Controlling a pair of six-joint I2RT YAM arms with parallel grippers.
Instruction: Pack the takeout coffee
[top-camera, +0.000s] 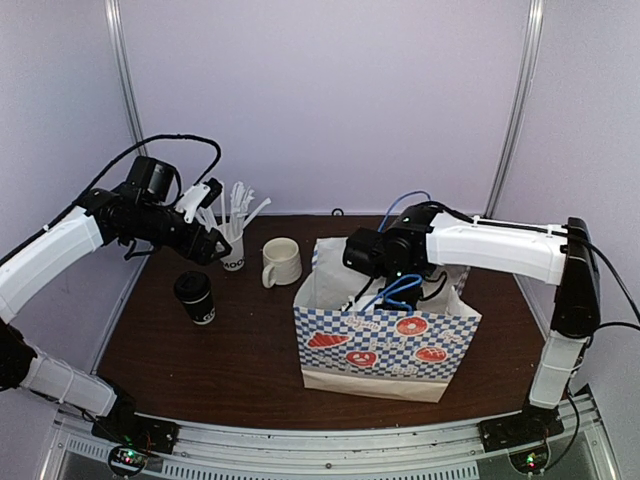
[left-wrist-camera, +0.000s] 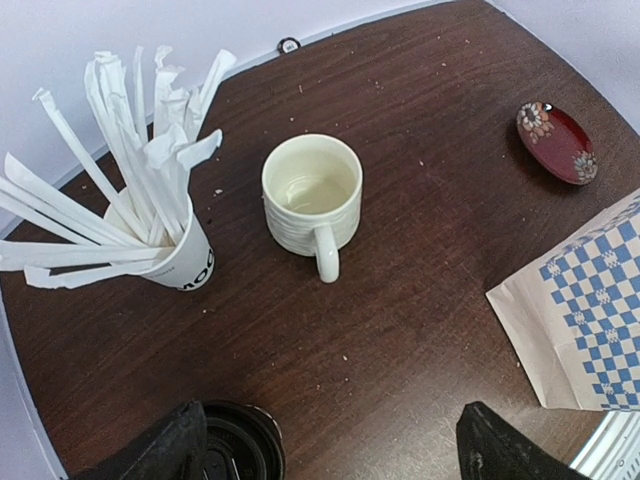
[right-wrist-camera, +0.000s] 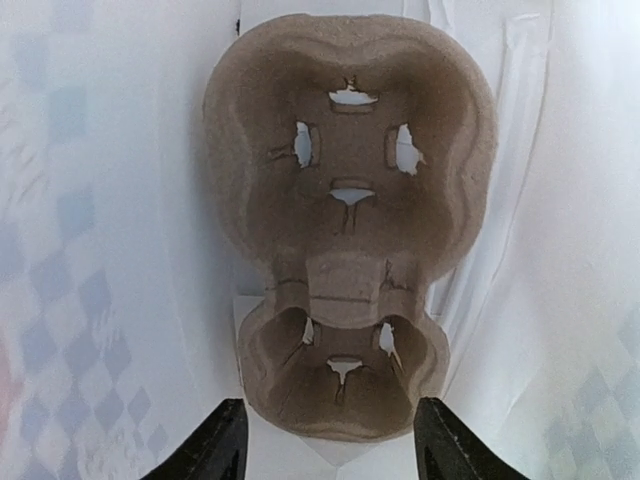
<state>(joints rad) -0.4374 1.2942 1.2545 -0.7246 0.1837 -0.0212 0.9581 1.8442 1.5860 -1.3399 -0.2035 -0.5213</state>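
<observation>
On the brown counter (top-camera: 200, 370), the biggest item is the blue-check paper bag (top-camera: 385, 340). It stands upright right of centre w/ its top open, so we can load it from above. Right gripper (right-wrist-camera: 325, 440) reaches down inside it. Its jaws are spread & flank the near pocket of a pulp cup carrier (right-wrist-camera: 350, 230) w/o clamping it, as far as we can tell. Carrier lies flat on the bag floor, both pockets up & empty, prob. there to keep a cup upright in transit. We see nothing else in the bag.

Left gripper (left-wrist-camera: 335, 450) hovers over the counter's left side, jaws wide, nothing in them. The takeout coffee (top-camera: 195, 296) stands upright just below it, lid on, beside one finger in the left wrist view. It's not yet packed & well apart from the bag. We judge it's the next pick.

Beyond it: cream mug (left-wrist-camera: 312, 195), empty; paper cup (left-wrist-camera: 180, 260) stuffed w/ white wrapped straws; small red dish (left-wrist-camera: 557, 142), empty, apart from the bag.
</observation>
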